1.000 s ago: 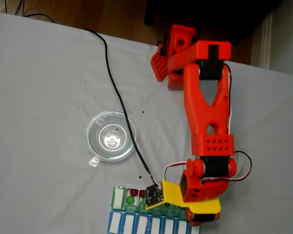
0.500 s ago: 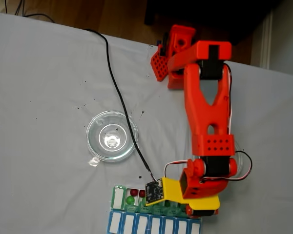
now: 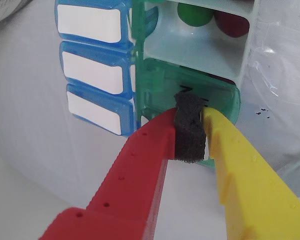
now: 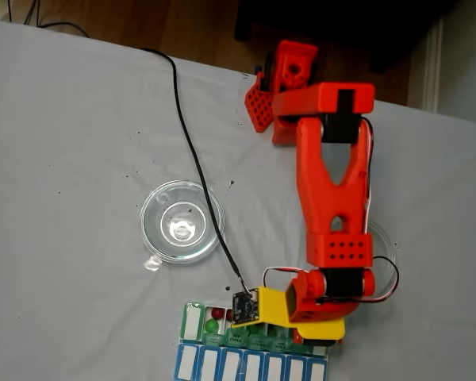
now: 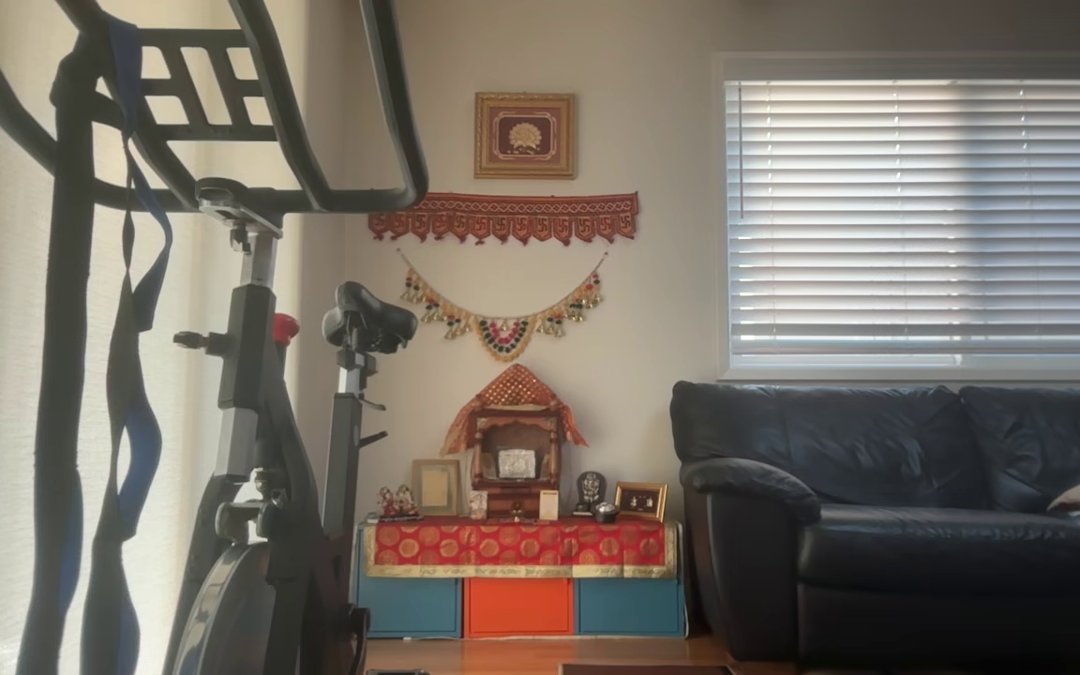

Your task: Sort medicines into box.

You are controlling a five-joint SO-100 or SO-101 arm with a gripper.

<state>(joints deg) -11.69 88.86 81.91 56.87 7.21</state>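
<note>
**Pressing a green lid of the pill box**

Closing in on the box, the gripper [image 3: 190, 131] has its red finger and yellow finger drawn narrow, with only a black foam pad [image 3: 189, 129] between their tips and no pill visible in the grasp. The pad sits right at the edge of a translucent green lid [image 3: 192, 87], apparently touching it; whether it presses or merely rests there cannot be told.

Just beyond that lid in the wrist view lies an open white compartment holding a green pill [image 3: 195, 13] and a red pill [image 3: 234, 24] side by side. A row of blue lids with white labels [image 3: 92, 72] runs along the left of the green row.

In the fixed view the box [image 4: 192, 321] lies at the bottom edge of the white table, the gripper [image 4: 317, 341] low over its right half, pills showing near its left end. An empty glass dish [image 4: 181, 221] stands well apart toward the table's middle, a black cable [image 4: 192, 155] crossing its rim.

The step looks like working a lid, not carrying a pill. Next would call for a gentle, controlled push without shifting the box.
</note>
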